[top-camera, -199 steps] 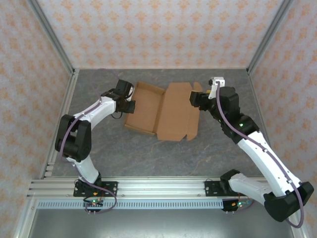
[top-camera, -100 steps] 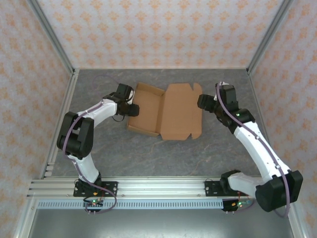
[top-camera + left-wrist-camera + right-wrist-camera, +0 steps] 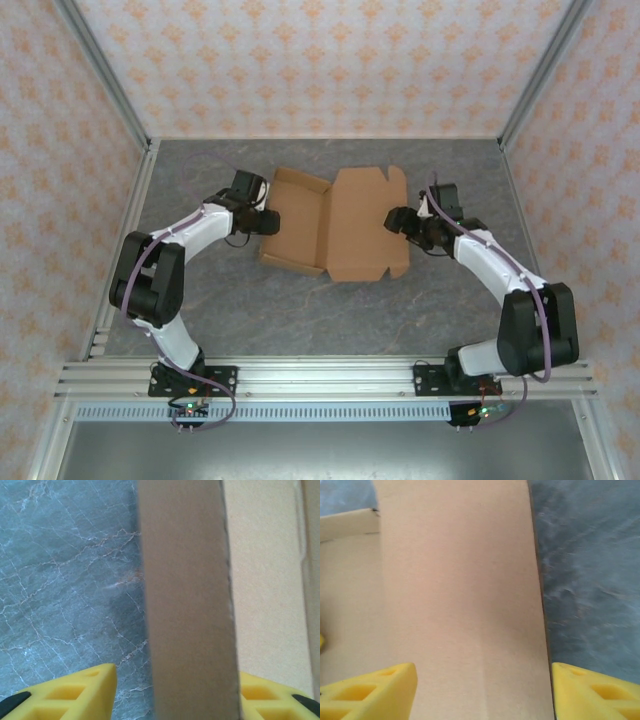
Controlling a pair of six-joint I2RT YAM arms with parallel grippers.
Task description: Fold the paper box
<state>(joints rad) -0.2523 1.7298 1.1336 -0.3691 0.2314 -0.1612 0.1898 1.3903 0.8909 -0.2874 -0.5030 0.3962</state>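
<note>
The paper box (image 3: 345,225) lies open on the grey table, brown cardboard with a walled tray on the left and the flat lid on the right. My left gripper (image 3: 268,222) stands at the tray's left wall. In the left wrist view that wall (image 3: 187,605) rises edge-on between the yellow fingers (image 3: 75,692) of the left gripper (image 3: 176,672); the left finger stands clear of it, so the gripper is open. My right gripper (image 3: 396,218) is at the lid's right edge, open. Its fingers (image 3: 592,695) straddle the lid's side strip (image 3: 460,590) around the right gripper (image 3: 483,666).
Grey marbled table (image 3: 300,310) with free room in front of the box. Patterned walls with metal posts (image 3: 120,100) close in the back and both sides. A rail (image 3: 320,375) runs along the near edge.
My right arm has swung down and inward, bringing its gripper low onto the lid's right edge. The box has shifted slightly right. The left gripper stays at the tray wall.
</note>
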